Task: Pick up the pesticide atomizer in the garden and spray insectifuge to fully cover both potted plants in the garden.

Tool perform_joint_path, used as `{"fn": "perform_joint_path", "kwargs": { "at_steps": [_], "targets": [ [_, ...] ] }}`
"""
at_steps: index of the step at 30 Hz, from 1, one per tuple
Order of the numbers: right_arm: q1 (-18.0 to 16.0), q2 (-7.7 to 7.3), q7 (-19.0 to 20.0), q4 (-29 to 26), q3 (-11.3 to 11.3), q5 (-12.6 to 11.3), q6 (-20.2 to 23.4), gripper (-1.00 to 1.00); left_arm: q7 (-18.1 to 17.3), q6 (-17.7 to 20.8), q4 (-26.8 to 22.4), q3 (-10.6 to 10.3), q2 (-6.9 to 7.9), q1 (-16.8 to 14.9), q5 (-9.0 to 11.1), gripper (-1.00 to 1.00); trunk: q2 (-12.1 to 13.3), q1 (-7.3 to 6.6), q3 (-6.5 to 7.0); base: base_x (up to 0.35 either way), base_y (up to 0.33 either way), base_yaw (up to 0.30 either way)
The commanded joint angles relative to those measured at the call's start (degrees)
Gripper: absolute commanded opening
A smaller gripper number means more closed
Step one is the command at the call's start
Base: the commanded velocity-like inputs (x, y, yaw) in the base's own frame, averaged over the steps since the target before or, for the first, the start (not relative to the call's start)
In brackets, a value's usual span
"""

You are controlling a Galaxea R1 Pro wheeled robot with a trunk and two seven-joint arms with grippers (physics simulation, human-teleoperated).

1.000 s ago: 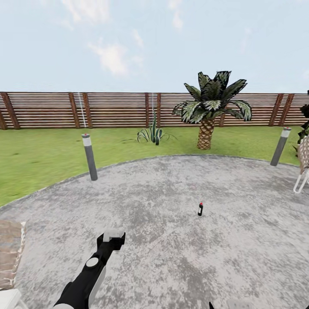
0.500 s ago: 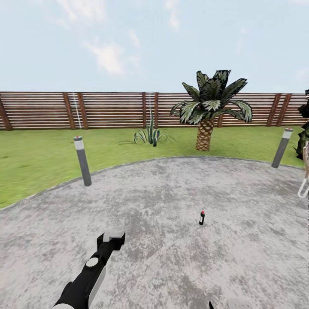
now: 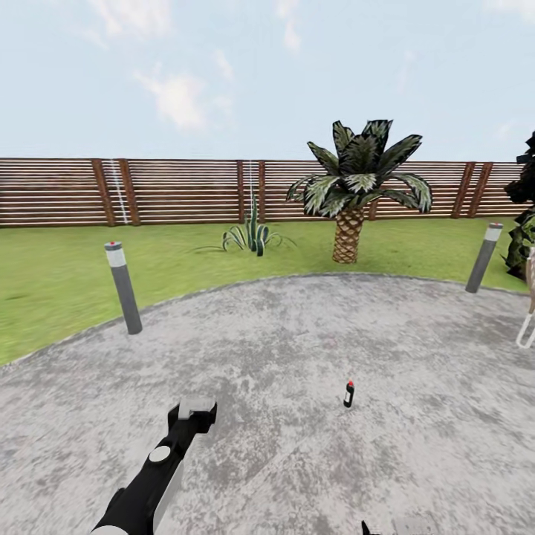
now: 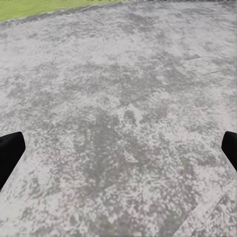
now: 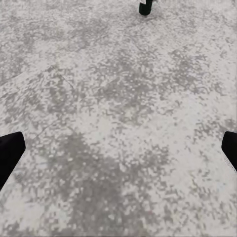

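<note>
- The pesticide atomizer (image 3: 348,394) stood upright on the round grey patio (image 3: 416,446), alone on the paving, ahead of the robot and somewhat to its right; its red top showed above a dark slim body.
- In the right wrist view the atomizer's dark base (image 5: 145,7) sat at the picture's edge, well apart from the fingertips.
- The left gripper (image 4: 118,153) hung over bare paving with its two dark fingertips (image 4: 10,150) spread wide apart and nothing between them (a strip of lawn showed beyond the patio's rim).
- The right gripper (image 5: 118,153) likewise had its fingers (image 5: 10,148) far apart over mottled grey stone, holding nothing.
- In the head view the left arm (image 3: 160,461) reached forward low over the patio.
- One potted plant (image 3: 253,234), narrow and spiky, stood on the lawn (image 3: 59,275) before the slatted fence (image 3: 171,192), beside a palm (image 3: 355,186).
- Two grey bollards (image 3: 123,287) marked the patio's edge, one at each side.
</note>
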Motion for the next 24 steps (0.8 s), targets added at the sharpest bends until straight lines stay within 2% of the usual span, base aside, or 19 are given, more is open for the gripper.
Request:
{"fn": "perform_joint_path", "kwargs": {
  "at_steps": [1,13,24],
  "targets": [
    [0.0,0.01,0.0,-0.6,0.0,0.0,-0.2,1.0,0.0,-0.2,0.0,0.1,-0.03,0.0,-0.3,1.0,0.0,0.02,-0.06,0.336,0.0,-0.001],
    [0.0,-0.04,-0.1,-2.8,0.0,0.0,-0.2,1.0,0.0,-0.2,0.0,0.1,-0.03,0.0,-0.3,1.0,0.0,0.02,-0.06,0.336,0.002,0.0],
    [0.0,-0.05,0.0,-2.9,0.0,0.0,-0.2,1.0,0.0,-0.2,0.0,0.2,-0.03,0.0,-0.3,1.0,0.0,0.02,-0.06,0.336,0.076,0.0]
  ]
}}
